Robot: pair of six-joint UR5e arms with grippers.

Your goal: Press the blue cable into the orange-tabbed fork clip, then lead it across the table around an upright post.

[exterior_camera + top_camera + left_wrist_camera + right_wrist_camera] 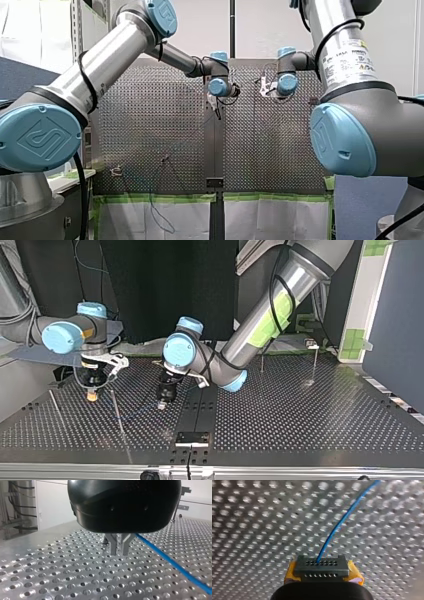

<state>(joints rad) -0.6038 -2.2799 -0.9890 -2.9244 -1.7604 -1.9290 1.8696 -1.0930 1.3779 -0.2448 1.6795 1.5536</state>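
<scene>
In the right wrist view the blue cable [342, 520] comes out from between the yellow pads [291, 573] of my right gripper [322, 573], which is shut on it, and runs away over the perforated table. In the top view my right gripper [91, 396] points down at the table at the left. My left gripper [161, 404] stands near the middle, just above the plate. Its metal fingers [113, 546] show a narrow empty gap, and the blue cable [172, 562] passes beside them, outside the gap. I cannot pick out the orange-tabbed clip with certainty.
Thin upright posts stand on the table: one [116, 410] between the grippers, another [55, 407] at the top view's left, and a further post [315, 365] at the far right. A black plate [192, 438] sits at the near edge. Cable slack [152, 205] hangs over the table's edge in the front view.
</scene>
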